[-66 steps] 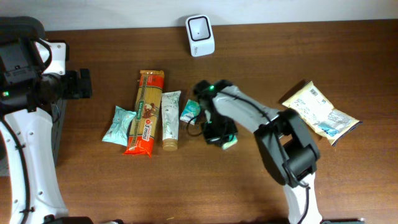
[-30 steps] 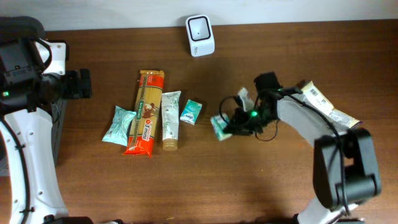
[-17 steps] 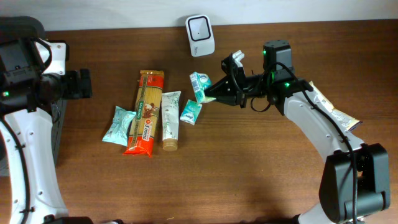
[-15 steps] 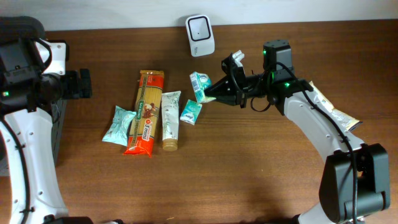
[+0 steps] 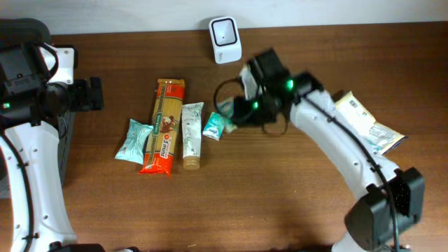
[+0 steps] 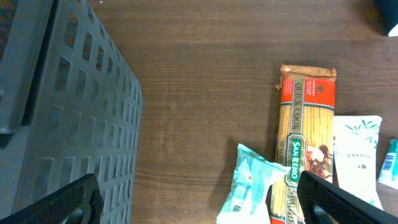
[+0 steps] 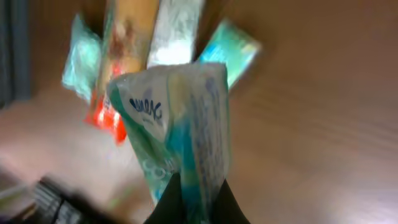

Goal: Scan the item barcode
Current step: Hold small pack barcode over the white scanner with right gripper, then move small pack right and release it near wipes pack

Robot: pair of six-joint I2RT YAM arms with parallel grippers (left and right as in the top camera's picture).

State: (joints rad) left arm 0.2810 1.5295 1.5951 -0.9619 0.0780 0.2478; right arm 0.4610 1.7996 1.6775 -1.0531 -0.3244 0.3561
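Observation:
A teal-and-white soft packet is pinched at its lower end by my right gripper, which is shut on it. From overhead the right gripper hangs over the table's middle, below the white scanner at the back edge. Only a teal corner of the packet shows beside the wrist there. No barcode is legible in the blurred right wrist view. My left gripper stands wide open with nothing between its fingers, far left, over bare wood beside a basket.
On the table lie a spaghetti pack, a white tube, a light teal pouch and a small teal packet. A beige bag lies at the right. A grey slatted basket stands at the far left.
The right arm has lifted the packet off the table, raised it toward the scanner, then swung its wrist left and turned. The left arm has stayed still.

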